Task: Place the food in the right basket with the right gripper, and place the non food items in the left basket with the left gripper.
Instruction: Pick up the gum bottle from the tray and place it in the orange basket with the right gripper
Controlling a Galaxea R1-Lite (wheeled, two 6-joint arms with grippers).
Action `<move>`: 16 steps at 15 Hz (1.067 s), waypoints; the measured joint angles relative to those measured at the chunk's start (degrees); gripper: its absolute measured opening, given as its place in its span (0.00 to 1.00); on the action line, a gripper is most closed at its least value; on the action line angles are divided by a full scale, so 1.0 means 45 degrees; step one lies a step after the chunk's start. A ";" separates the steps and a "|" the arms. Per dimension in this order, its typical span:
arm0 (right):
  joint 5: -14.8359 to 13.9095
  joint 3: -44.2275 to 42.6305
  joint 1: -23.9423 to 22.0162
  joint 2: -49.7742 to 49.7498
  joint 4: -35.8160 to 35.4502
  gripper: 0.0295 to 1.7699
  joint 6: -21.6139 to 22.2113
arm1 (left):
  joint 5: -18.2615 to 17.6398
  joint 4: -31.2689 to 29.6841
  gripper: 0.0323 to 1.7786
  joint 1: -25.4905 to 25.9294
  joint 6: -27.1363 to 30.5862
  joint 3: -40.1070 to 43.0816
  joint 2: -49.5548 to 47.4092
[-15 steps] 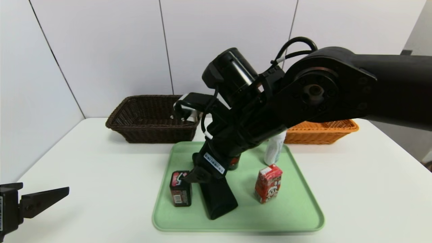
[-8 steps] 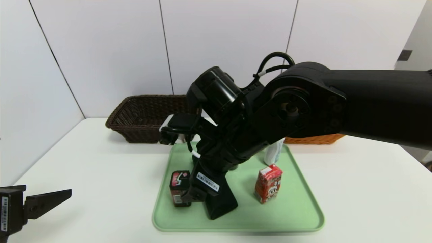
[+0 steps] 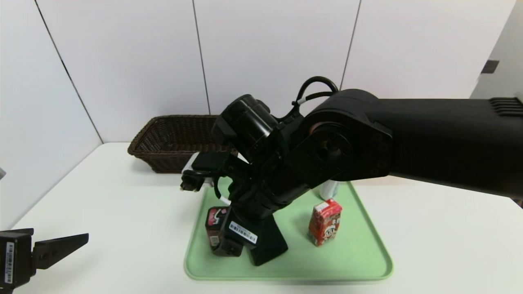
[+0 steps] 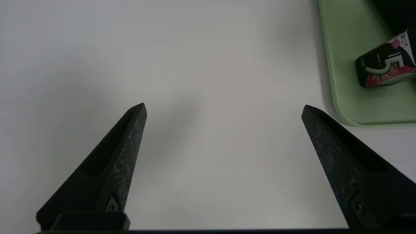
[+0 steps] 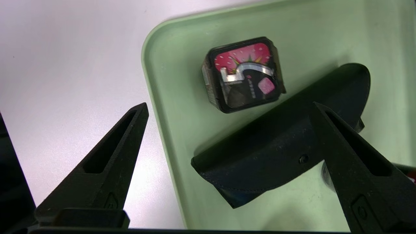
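Clearly, the dark pack reads "WRIGLEY'S" and "5".

pale green tray, red carton

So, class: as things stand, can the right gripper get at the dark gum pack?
Probably yes. The right gripper is open above the gum pack, nothing over it. The black pouch lies close beside it and may crowd one finger.
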 joint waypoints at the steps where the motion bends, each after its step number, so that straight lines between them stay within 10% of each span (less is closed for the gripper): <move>1: -0.0019 0.0000 0.0041 0.0054 -0.0014 0.96 -0.0154 | 0.0076 0.0003 0.95 0.0000 0.0014 0.0005 0.0000; 16: -0.0247 -0.0049 0.0108 0.0580 -0.0615 0.96 -0.0685 | 0.0515 0.0073 0.95 0.0000 0.0024 0.0173 -0.0030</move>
